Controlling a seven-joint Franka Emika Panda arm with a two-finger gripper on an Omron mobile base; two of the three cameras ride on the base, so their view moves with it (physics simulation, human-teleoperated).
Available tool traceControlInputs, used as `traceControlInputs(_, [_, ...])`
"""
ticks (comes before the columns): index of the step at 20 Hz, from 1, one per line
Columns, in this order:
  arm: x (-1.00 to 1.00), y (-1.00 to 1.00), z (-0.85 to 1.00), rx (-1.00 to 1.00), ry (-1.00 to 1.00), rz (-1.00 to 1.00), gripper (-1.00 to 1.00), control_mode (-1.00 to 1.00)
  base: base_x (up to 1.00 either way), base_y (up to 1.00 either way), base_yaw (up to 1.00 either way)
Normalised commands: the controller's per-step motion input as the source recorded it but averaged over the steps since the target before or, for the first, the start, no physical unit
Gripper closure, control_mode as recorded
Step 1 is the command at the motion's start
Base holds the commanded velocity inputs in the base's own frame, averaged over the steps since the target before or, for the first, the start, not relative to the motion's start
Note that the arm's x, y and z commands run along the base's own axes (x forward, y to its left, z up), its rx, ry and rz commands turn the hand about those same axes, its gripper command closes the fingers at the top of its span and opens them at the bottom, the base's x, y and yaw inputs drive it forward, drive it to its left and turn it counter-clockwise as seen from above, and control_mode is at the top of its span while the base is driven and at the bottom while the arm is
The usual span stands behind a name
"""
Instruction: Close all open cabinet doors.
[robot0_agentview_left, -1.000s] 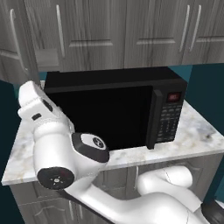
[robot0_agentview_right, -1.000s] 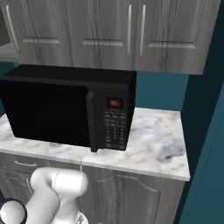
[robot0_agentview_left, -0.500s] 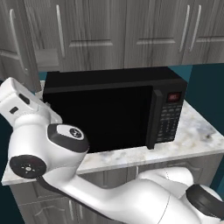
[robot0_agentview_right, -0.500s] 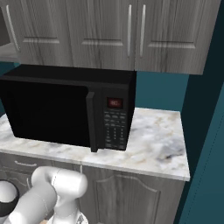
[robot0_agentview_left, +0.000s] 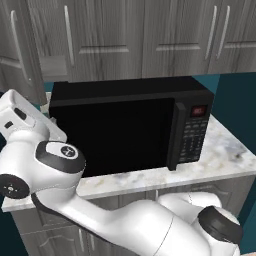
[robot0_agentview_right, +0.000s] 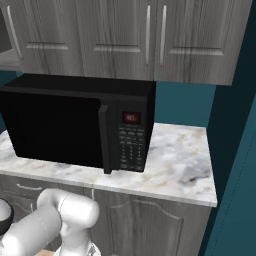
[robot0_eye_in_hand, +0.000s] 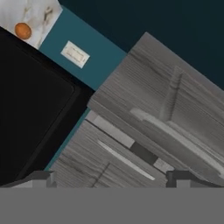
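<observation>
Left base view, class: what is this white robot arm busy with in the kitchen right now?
The white robot arm reaches up and left, beside the black microwave on the marble counter. A grey wood-grain cabinet door at far left stands swung open; the other wall-cabinet doors are shut. In the hand view the fingers stand open, holding nothing, facing an open grey door.

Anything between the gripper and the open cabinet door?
Nothing visible. In the hand view the open gripper looks straight at the open cabinet door, with no object between them. The microwave sits off to one side of that line.
</observation>
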Motion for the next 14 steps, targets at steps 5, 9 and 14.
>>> traceControlInputs(5, [0.34,0.19,0.0,0.0,0.0,-0.1,-1.0,-1.0,0.0,0.0,0.0])
traceControlInputs(9, [0.43,0.28,0.0,0.0,0.0,-0.09,-1.0,-1.0,0.0,0.0,0.0])
traceControlInputs(14, [0.52,0.29,0.0,0.0,0.0,-0.08,-1.0,-1.0,0.0,0.0,0.0])
